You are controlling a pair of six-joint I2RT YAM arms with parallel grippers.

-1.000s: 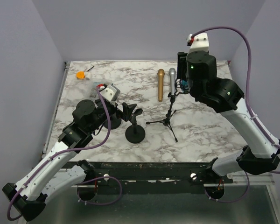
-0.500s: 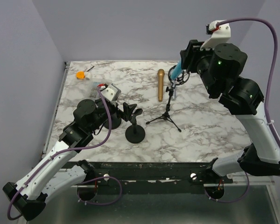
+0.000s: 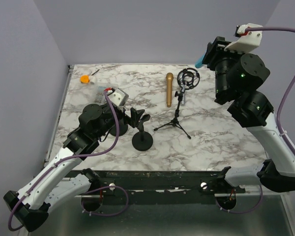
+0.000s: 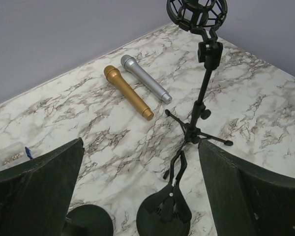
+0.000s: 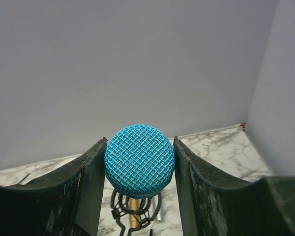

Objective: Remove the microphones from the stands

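My right gripper [image 3: 205, 57] is shut on the blue microphone [image 3: 200, 62], held high in the air up and to the right of the stand. In the right wrist view its mesh head [image 5: 139, 160] fills the gap between both fingers [image 5: 83, 187], with the empty shock mount [image 5: 122, 212] below it. The black tripod stand [image 3: 178, 112] stands mid-table, its ring mount [image 3: 188, 78] empty. My left gripper [image 3: 138, 118] is open, high over the table left of the stand [image 4: 202, 93], with nothing between its fingers [image 4: 44, 187].
A gold microphone [image 3: 169, 89] and a silver one [image 4: 145, 78] lie side by side behind the stand. A round-base clip holder [image 3: 142, 140] sits under my left gripper. An orange object [image 3: 84, 78] and a clear bag [image 3: 97, 89] lie at the back left.
My right gripper has risen up and to the right with the blue microphone, lifting it out of the shock mount. The tripod shifted slightly. The left arm has not moved.
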